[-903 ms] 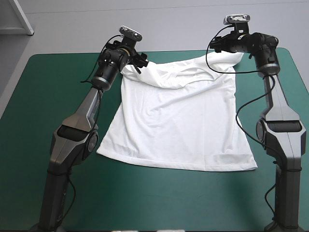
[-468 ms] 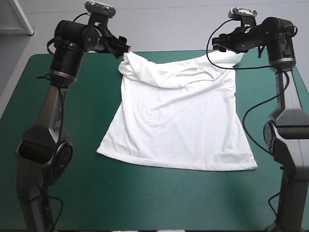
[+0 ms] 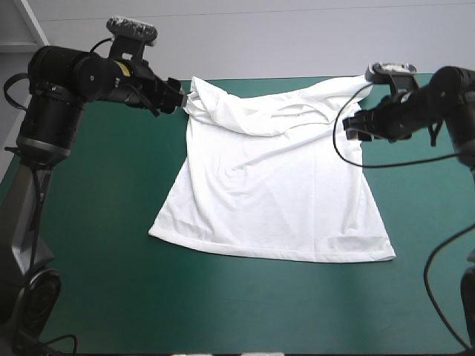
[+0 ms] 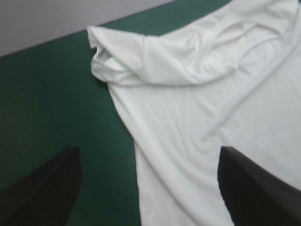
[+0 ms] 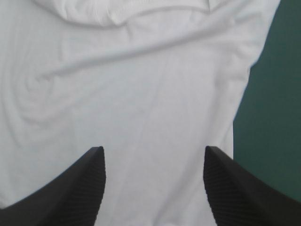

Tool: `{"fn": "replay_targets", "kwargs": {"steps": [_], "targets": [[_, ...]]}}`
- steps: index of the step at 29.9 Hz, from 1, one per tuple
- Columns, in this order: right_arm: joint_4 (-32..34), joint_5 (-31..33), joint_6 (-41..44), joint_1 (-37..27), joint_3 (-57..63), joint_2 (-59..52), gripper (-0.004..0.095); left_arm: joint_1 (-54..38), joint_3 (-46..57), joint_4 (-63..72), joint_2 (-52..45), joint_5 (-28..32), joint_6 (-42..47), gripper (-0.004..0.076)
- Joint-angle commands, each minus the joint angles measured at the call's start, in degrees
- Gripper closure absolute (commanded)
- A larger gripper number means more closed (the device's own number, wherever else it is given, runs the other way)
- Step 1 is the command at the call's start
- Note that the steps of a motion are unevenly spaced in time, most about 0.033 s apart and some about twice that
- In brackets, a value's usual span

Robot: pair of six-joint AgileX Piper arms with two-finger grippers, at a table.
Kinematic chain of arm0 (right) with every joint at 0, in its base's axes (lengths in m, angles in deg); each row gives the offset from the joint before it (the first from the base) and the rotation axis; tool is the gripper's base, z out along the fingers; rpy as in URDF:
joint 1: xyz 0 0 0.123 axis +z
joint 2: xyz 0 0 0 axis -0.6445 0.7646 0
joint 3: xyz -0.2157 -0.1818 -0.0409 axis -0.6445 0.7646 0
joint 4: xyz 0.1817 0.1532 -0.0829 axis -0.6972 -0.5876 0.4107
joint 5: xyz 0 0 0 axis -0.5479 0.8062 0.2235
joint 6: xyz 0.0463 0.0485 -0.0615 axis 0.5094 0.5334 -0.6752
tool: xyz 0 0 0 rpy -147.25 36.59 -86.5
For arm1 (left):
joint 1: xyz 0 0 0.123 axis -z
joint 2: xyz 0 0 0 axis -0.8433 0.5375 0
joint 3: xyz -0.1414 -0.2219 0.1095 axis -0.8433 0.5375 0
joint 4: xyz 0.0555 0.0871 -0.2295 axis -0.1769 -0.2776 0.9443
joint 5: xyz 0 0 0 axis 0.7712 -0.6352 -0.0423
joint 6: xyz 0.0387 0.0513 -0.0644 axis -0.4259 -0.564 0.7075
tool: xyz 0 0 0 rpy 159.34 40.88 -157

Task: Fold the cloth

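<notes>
1. The T-shirt is being shown lying spread on the teal-green table cover. Its hem is toward the near edge, and its collar end is doubled over in a rumpled band near the far edge.
2. The fabric is being judged light, limp and soft: likely to sag and crease once lifted, in no way fragile, and apt to drag a little on the cover. It is best taken at 2 points at once, at the corners of the doubled band or at the hem corners, with every layer pinched.
3. The left gripper is being held with its black fingers wide apart and nothing between them. It is raised well above the table, clear of the bunched sleeve at the far corner on its own side.
4. The right gripper is likewise being held spread, its fingers gripping nothing. It is poised over the shirt's side edge just below the doubled band, and whether cloth is being touched cannot be told.
</notes>
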Motion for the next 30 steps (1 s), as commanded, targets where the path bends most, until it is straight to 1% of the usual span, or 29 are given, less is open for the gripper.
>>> {"fn": "replay_targets", "kwargs": {"steps": [1,5,9,17,20,23,30], "targets": [[0.4,-2.2,-1.0,-0.1,8.2,-9.5,0.0345,0.2,9.9,-1.7,-7.7,-2.4,-0.4,0.0150],[0.2,-2.2,-0.1,-0.1,17.5,-16.6,0.0346,0.2,23.2,-1.7,-11.9,-2.3,-0.7,0.0150],[-0.2,-2.2,0.3,-0.1,24.4,-21.8,0.0345,0.2,34.1,-1.7,-12.5,-1.7,-1.1,0.0150],[0.7,-2.2,0.3,-0.1,35.6,-29.6,0.0345,0.2,50.9,-1.7,-12.5,12.2,-1.3,0.0150],[1.8,-2.2,0.3,-0.1,38.6,-31.7,0.0346,0.2,54.9,-1.7,-12.4,16.2,-1.3,0.0150],[2.6,-2.2,0.3,-0.1,40.5,-33.2,0.0345,0.2,56.9,-1.7,-10.3,18.4,-1.3,0.0150],[2.9,-2.2,0.5,-0.1,41.5,-35.5,0.0345,0.2,56.9,0.1,-2.3,18.6,-1.3,0.0150]]}}
